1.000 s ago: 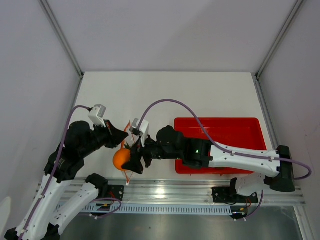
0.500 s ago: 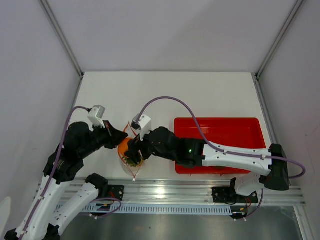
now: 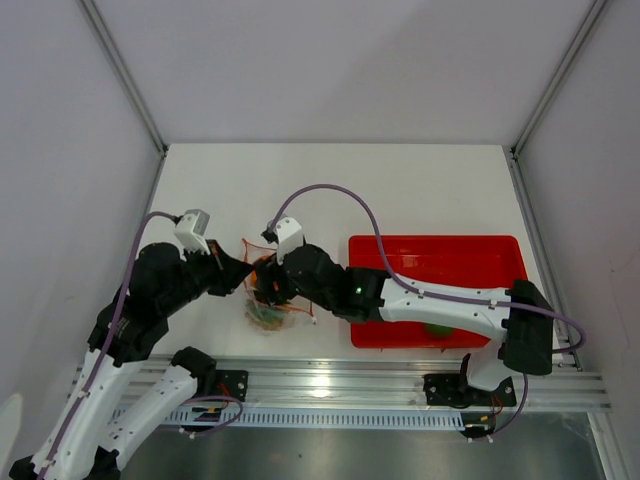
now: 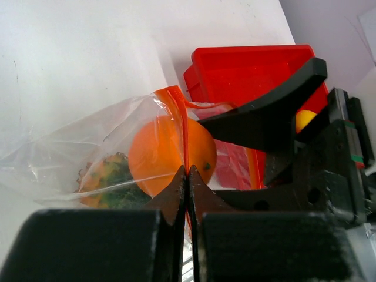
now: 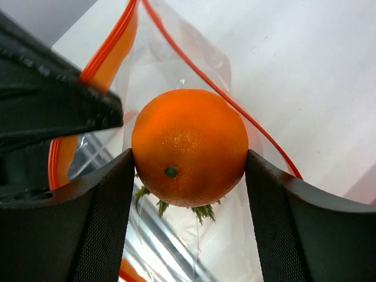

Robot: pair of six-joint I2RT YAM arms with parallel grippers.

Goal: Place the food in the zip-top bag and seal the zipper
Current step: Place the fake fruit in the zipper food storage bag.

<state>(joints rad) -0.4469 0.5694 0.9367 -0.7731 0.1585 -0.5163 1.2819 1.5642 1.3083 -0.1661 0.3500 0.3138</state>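
Pinching the zipper tight, the L gripper has its fingers clenched on that strip, no gap btwn the tips. The clear bag hangs just past those tips, mouth open, its bottom hanging above the white table. The pineapple is already inside, low in the bag, below & left of the L fingertips. The orange ball sits just beyond the L tips, at the bag mouth w/ zipper lips either side of it. The R gripper is grasping it: jaws spread wide, one finger pressed on each side of the ball, pineapple leaves poking out right under it. Behind the R fingers is the red tray, w/ the lemon & green fruit in it, well apart from both grippers' tips.
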